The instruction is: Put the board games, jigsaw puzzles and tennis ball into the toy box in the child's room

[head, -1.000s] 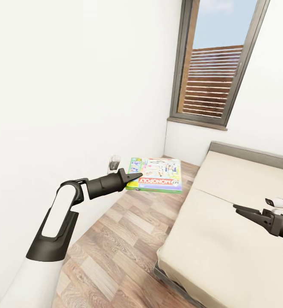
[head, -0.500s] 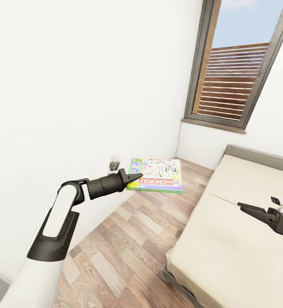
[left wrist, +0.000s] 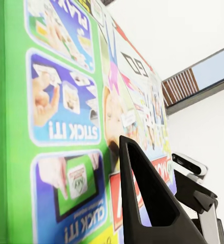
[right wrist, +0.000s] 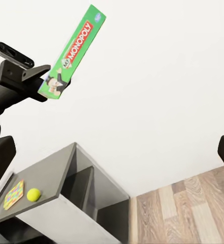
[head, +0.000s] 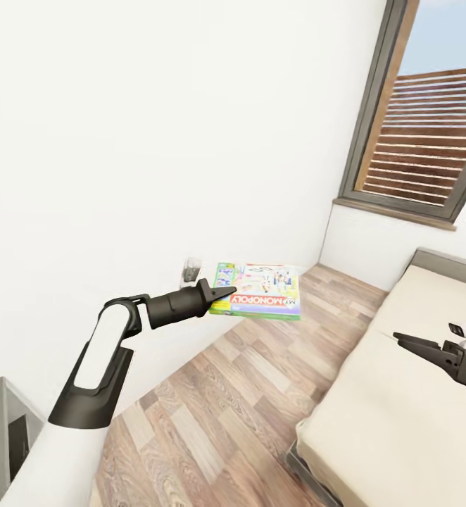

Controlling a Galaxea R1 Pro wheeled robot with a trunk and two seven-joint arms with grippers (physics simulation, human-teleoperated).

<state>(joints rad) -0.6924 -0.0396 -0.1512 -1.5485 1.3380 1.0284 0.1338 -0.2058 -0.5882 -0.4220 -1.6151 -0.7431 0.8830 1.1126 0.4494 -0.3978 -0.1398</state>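
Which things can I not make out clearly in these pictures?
- Toy box: outside every view's frame.
- Right gripper: head view shows it side-on, so jaws' opening unclear.
- Jigsaw puzzle and tennis ball: tiny in right wrist view.
- Monopoly box: cut off by left wrist view's edges.

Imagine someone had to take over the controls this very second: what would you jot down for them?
Left gripper: shut on the Monopoly box, held roughly level above the wood floor beside the white wall.
Right gripper: over the bed, nothing between its fingers; open or shut is unclear.
Right wrist view: tennis ball and one jigsaw puzzle lie on the dark grey side table.
Done: one board game picked up.
Left: carry it to the toy box, then the remaining toys.
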